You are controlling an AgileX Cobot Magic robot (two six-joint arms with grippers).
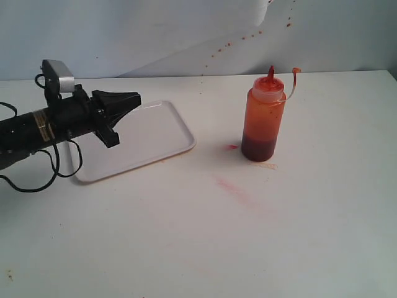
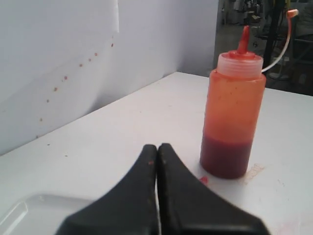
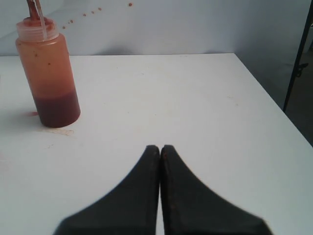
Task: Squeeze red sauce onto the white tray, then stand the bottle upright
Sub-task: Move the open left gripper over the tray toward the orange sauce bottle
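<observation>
Left pincer (image 1: pixel 136 99) hangs above the white tray (image 1: pixel 164 133), jaws pressed together on nothing. The right pincer (image 3: pixel 160 148), seen only from its own wrist, is likewise closed and empty, well above the white table (image 1: pixel 248 236). The tray lies flat and looks bare of sauce. Well apart from it, to the right, the squeeze bottle (image 1: pixel 263 118) stands upright and untouched, red sauce (image 1: pixel 258 148) settled dark in its base. Its nozzle (image 1: pixel 271 72) is uncapped, the tethered cap (image 1: pixel 296 70) off to one side. A small red drop (image 1: pixel 232 147) sits just beside the base. Squeezing seems not yet begun; next, a pincer must open, grip the bottle's body and carry it over the tray.
</observation>
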